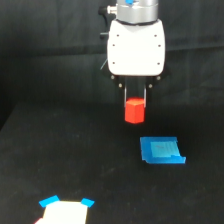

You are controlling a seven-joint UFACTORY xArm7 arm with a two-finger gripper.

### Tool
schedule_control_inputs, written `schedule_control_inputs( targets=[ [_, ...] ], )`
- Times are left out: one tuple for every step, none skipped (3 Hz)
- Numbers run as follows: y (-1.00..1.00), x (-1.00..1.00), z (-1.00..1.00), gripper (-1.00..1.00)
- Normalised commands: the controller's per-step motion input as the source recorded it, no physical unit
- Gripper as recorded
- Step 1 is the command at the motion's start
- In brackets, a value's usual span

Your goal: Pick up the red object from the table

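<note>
tool [135, 98]: 2 thin fingers clamped on the red object [134, 111], its top visible between them | red object: lifted above the black counter [60, 160] | blue square piece [161, 150]: on counter, near-right | white-blue item [65, 210]: near-left, cut off by edge

a flat blue square piece [161, 150] lies toward the exterior view's right, a little below the middle of the picture. its top looks lightly ribbed, and its near edge shows a darker blue side. at the bottom edge, toward the exterior view's left, sits a pale, whitish shape with bright blue corners [65, 209]; the frame cuts it off, so what it is cannot be told. a black backdrop [45, 50] fills the upper part.
</note>
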Motion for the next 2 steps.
schedule_control_inputs(
  targets=[
    [-0.51, -0.21, -0.16, -0.86],
    [-0.59, -0.15, -0.1, -0.91]
  ],
)
